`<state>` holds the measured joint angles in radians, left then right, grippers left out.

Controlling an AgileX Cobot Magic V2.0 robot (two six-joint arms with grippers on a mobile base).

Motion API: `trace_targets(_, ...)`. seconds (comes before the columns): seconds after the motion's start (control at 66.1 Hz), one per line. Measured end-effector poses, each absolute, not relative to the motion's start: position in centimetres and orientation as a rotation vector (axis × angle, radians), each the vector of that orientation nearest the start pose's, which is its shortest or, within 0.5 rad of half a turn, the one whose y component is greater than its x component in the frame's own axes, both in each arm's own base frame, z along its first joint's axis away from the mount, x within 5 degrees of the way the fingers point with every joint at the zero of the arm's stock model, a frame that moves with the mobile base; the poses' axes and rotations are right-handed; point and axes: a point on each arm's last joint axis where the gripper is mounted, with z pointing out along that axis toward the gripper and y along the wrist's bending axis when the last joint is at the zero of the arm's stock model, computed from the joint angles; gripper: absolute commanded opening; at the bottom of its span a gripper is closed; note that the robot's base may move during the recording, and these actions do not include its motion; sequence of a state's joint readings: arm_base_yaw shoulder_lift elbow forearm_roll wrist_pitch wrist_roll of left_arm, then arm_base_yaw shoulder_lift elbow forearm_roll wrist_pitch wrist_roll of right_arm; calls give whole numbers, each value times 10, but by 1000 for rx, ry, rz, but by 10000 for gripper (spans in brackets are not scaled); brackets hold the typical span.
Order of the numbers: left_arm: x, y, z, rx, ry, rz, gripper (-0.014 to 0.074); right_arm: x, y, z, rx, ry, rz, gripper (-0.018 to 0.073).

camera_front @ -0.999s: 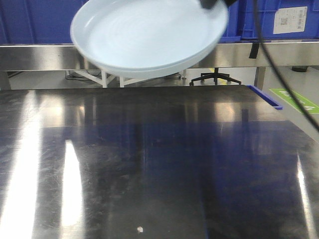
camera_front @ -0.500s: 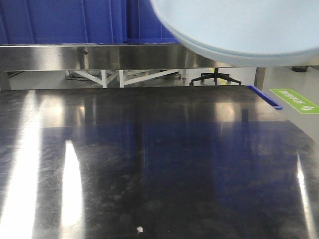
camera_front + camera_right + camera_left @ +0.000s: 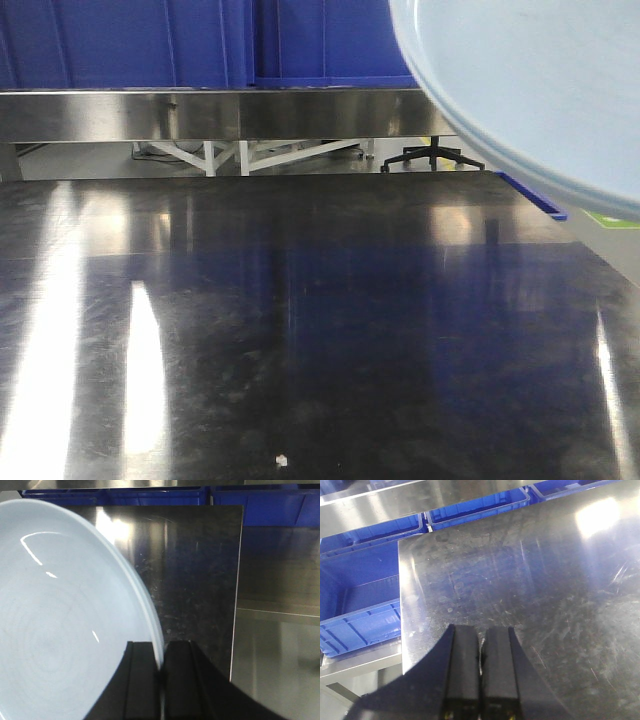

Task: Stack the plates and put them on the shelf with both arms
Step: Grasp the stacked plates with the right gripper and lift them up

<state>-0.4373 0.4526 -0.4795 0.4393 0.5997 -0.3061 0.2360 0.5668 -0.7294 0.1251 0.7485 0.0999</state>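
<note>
A pale blue-white plate hangs in the air at the upper right of the front view, close to the camera and tilted. In the right wrist view the same plate fills the left half, and my right gripper is shut on its rim. My left gripper hovers over the steel table near its left edge, jaws pressed together with nothing between them. Only one plate shows. The shelf cannot be made out with certainty.
Blue plastic bins sit beside and beyond the table's left edge. A steel rail runs behind the table, with blue crates above it. An office chair base stands on the floor beyond. The table's right edge drops off.
The plate has swung from the upper middle of the front view to the upper right and come closer to the camera, showing its underside.
</note>
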Motion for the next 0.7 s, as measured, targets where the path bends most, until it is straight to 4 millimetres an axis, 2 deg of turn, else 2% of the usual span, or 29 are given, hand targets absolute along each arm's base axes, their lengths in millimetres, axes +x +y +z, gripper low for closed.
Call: trace_targets(0.696,90,-18,294,345,1967,4,83,93,31,343,-106,2130,346,57)
